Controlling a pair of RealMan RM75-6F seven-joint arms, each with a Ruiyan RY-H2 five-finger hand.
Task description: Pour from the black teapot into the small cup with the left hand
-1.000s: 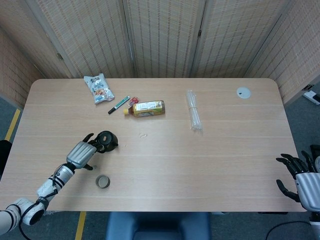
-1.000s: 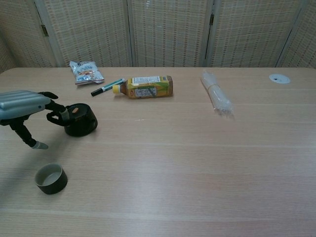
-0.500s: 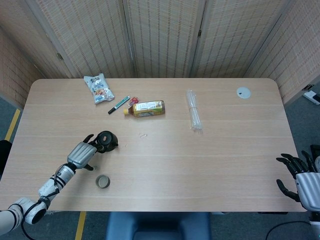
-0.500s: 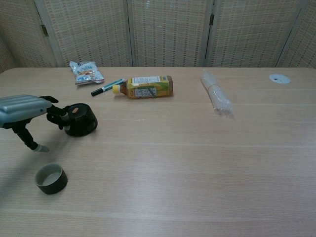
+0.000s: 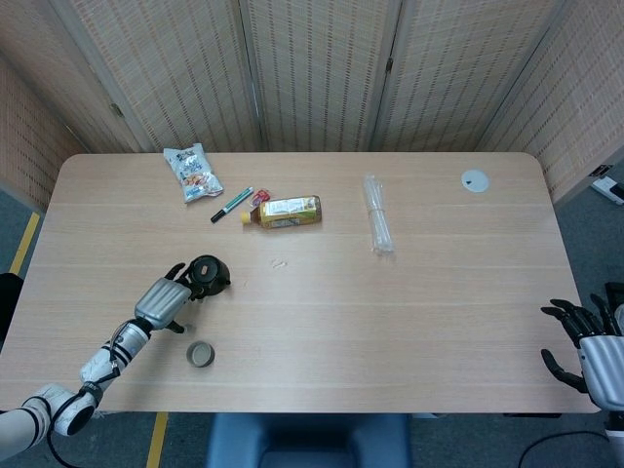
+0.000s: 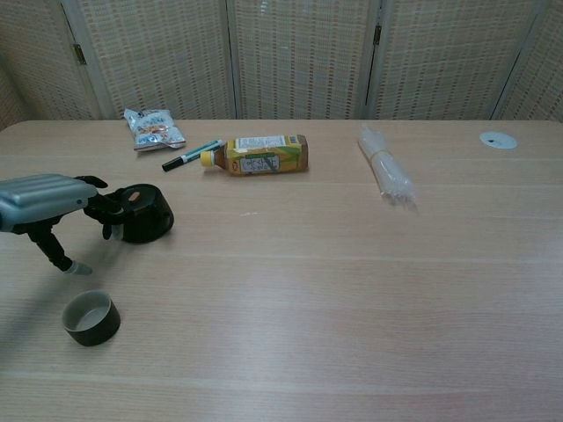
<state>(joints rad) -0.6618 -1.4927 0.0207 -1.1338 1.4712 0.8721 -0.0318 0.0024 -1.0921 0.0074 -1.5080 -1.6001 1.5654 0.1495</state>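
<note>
The black teapot [image 5: 207,276] [image 6: 141,214] stands upright on the table near its left front. My left hand [image 5: 161,302] [image 6: 44,198] is just left of it. The fingers [image 6: 104,207] reach to the pot's near side and seem to touch it, while the thumb hangs down apart from the pot. Nothing is lifted. The small dark cup [image 5: 201,354] [image 6: 91,317] sits upright in front of the teapot, near the front edge and below the hand. My right hand [image 5: 585,341] hovers off the table's front right corner, fingers spread and empty; only the head view shows it.
Behind the teapot lie a snack packet [image 5: 192,173], a marker pen [image 5: 231,205] and a yellow bottle on its side [image 5: 285,212]. A clear plastic bundle [image 5: 377,227] lies right of centre. A round white disc [image 5: 474,179] sits at the back right.
My left hand has sunk slightly and its fingers have edged closer to the teapot's side. Teapot and cup have not moved. The right hand drifted slightly sideways.
</note>
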